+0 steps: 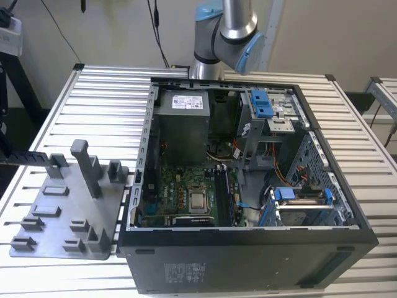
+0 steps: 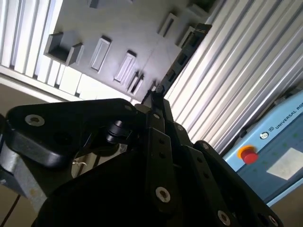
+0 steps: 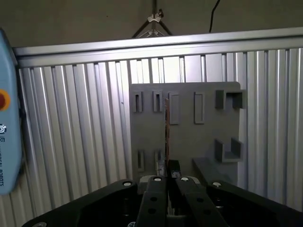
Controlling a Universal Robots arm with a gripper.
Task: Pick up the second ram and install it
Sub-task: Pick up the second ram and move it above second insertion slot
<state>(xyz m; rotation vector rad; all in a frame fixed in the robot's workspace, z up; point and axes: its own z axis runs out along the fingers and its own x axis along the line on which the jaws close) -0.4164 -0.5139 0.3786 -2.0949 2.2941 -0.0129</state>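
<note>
- In the exterior view a slatted metal table carries an open computer case lying on its side
- Inside the case the green motherboard lies flat, with the processor socket near its middle and the long black memory slots just to the exterior view's right of it
- A grey power supply sits at the far end of the case, and blue drive latches show at the far right
- The grey plastic tray with upright posts lies on the table at the exterior view's left of the case, just beside it
- The robot arm rises from the far edge of the table, behind the case
- In the second wrist view the gripper is narrowed to a pinch on one end of the second ram
- The ram is a dark, thin stick reaching straight away from the fingertips, seen here against the edge where the tray meets the table slats
- A pale blue box with a red button lies beyond the slats
- In the first wrist view the gripper looks down on the tray, well above it
- The fingers stand close together with the second ram clamped between them
- The ram shows edge-on as a thin coppery line, hanging over the tray among its slots, clear of the tray surface
- The table lies all around the tray
</note>
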